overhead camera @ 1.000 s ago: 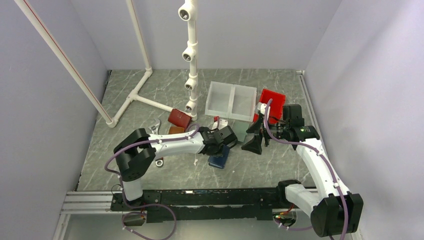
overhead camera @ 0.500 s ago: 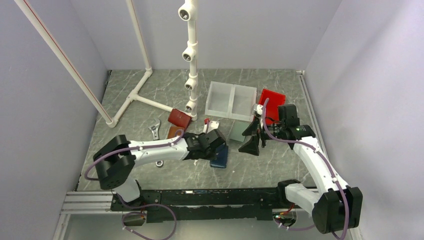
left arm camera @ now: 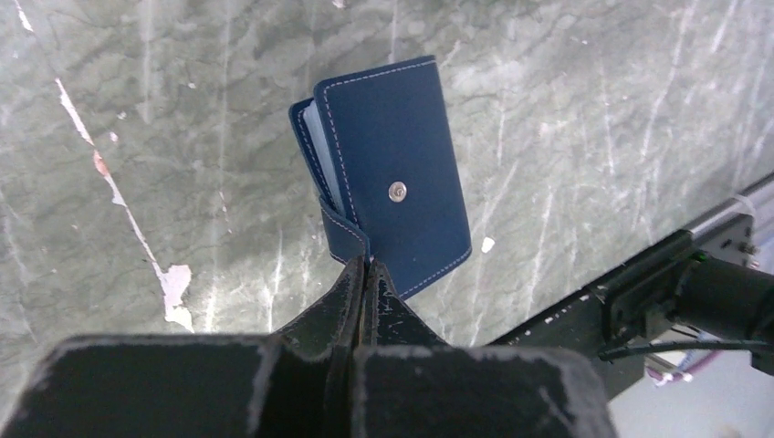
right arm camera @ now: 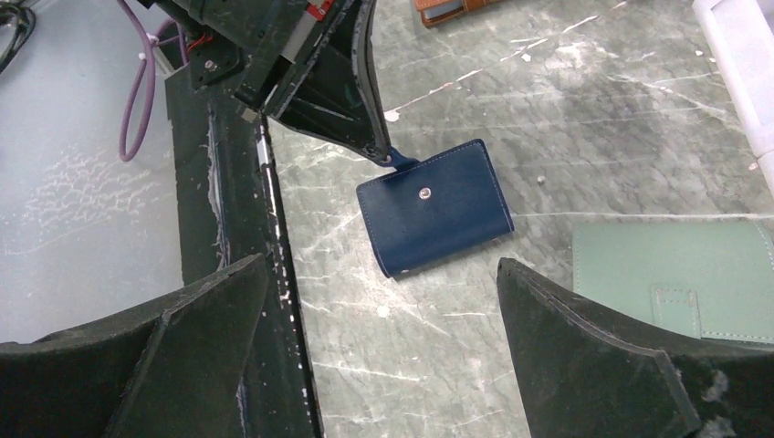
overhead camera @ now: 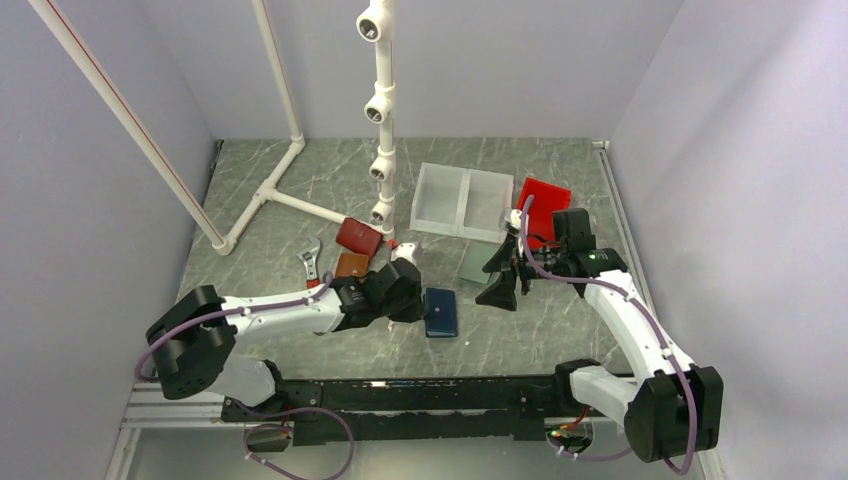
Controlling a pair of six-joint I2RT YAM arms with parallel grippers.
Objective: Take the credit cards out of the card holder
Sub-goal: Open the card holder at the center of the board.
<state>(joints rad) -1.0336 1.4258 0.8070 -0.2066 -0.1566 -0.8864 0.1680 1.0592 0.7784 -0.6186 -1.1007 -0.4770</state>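
Navy card holder [left arm camera: 402,173], one (in left claw [left arm camera: 365,266])

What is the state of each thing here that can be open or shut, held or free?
Card holder: folded, lying flat, strap undone.
Left fingers: shut on the card holder's strap.
Right fingers: wide open, holding nothing.
Green wallet: shut, lying free.

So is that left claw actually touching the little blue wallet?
Touching. In the left wrist view the left claw, closed tight, pinches the blue wallet by its small strap, with no gap between them.
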